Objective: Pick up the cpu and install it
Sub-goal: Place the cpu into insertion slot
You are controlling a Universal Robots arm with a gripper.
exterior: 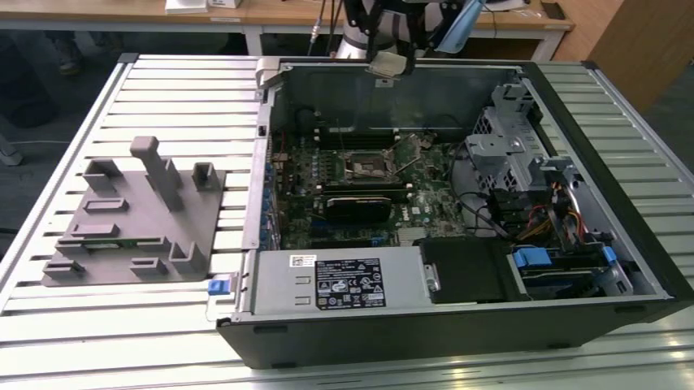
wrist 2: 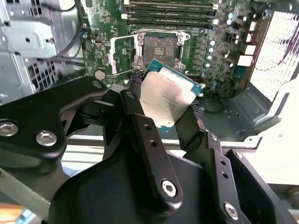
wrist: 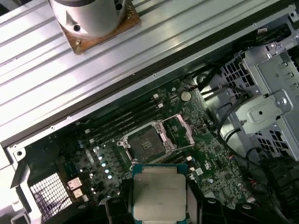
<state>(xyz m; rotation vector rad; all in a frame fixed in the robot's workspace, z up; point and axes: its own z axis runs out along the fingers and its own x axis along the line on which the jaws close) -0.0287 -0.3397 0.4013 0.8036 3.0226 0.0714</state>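
Observation:
The cpu (wrist 2: 168, 95), a flat square chip with a silver top and a green rim, is clamped by its edges between my black fingers (wrist 2: 140, 126). My gripper (wrist 2: 163, 103) is shut on it and holds it tilted in the air above the open computer case. In the first wrist view the cpu (wrist: 159, 191) hangs just off the motherboard's open socket (wrist: 147, 140), whose metal load plate (wrist: 178, 130) is swung up. In the exterior view my gripper (exterior: 388, 67) is high over the case's far wall, well above the socket (exterior: 366, 166).
A grey plastic tray (exterior: 130, 219) with upright blocks lies on the slatted table on the exterior view's left. Inside the case are a power supply (exterior: 336, 280), a metal drive cage (exterior: 509, 146), cables and memory slots (wrist 2: 168, 11). The arm's base (wrist: 93, 18) stands behind the case.

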